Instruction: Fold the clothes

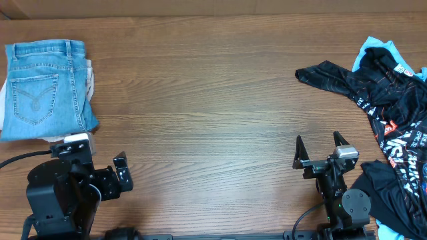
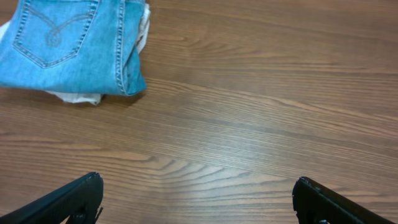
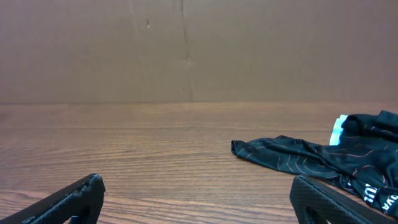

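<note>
Lying folded over a pale garment [image 2: 78, 97], jeans [image 1: 43, 87], black jersey [image 1: 383, 100] sprawled well apart

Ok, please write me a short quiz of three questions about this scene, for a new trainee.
1. True or false: the folded jeans lie at the left end of the table.
2. Which garment lies unfolded on the right side? A) a white towel B) the black jersey C) a red sock
3. What do the left gripper and the right gripper hold?
Key: 1 true; 2 B; 3 nothing, both stand open over bare wood.
</note>
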